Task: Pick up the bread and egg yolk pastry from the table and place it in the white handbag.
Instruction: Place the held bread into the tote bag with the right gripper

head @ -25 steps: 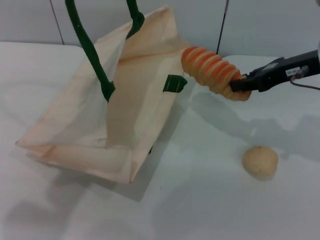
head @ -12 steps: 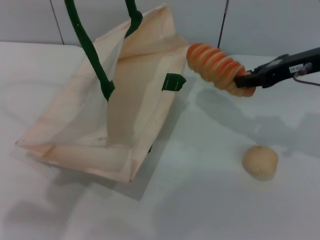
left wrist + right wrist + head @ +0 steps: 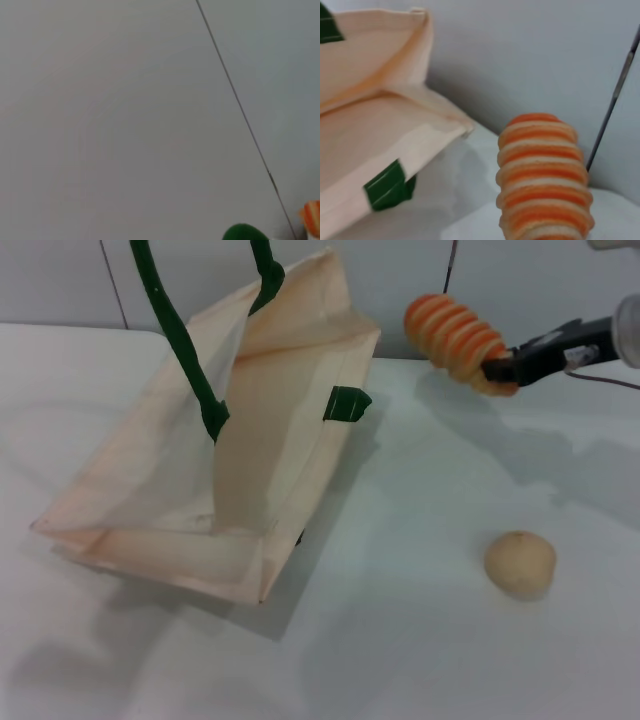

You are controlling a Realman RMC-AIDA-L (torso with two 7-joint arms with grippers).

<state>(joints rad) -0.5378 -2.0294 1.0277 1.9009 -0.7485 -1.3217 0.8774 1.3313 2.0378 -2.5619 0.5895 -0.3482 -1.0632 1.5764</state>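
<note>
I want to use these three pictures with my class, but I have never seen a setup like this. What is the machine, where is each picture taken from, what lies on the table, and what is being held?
It is a two-armed robot with a camera on its head and one on each wrist. The head picture looks down at a white table. On it lies a large cream handbag with green handles, and a small round tan pastry. The right gripper, a dark clamp reaching in from the side, holds a ridged orange bread by one end, in the air beside the bag's opening. The right wrist picture shows that bread close up, with the bag behind it. The left wrist picture shows mostly plain wall; the left gripper is not in view.
</note>
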